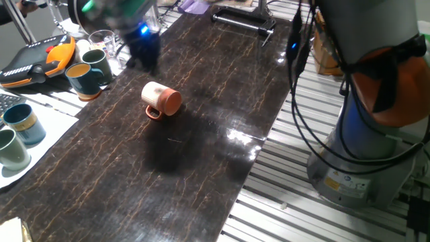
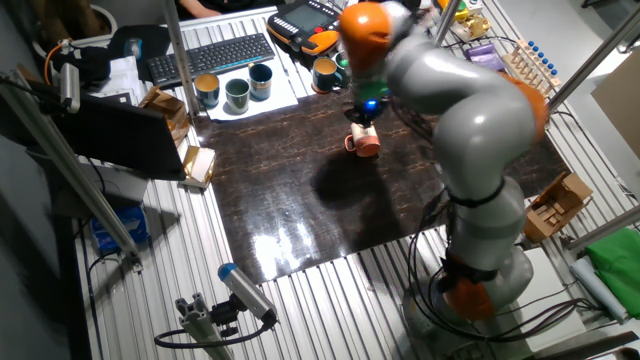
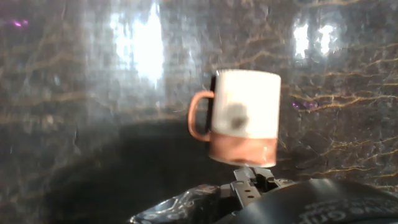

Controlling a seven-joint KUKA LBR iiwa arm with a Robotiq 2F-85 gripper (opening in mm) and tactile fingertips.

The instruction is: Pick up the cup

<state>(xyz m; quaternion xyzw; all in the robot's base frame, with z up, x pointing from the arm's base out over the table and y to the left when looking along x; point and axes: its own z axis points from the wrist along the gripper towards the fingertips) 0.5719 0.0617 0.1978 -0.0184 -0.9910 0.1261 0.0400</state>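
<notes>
The cup [image 1: 160, 99] lies on its side on the dark marbled table [image 1: 188, 168], its cream body and salmon-orange base showing and its loop handle resting on the table. It also shows in the other fixed view [image 2: 362, 140] and in the middle of the hand view [image 3: 244, 118]. My gripper [image 1: 141, 44] is blurred and hovers behind and above the cup, apart from it; in the other fixed view [image 2: 366, 108] it sits just beyond the cup. Its fingers are shut. Nothing is held.
Dark teal mugs [image 1: 91, 70] [image 1: 20, 124] stand at the table's left edge beside a clear glass [image 1: 101, 40] and an orange-black handset [image 1: 40, 57]. A black bar [image 1: 242, 20] lies at the far end. The table's right edge [image 1: 259, 158] borders aluminium slats and the robot base [image 1: 356, 168].
</notes>
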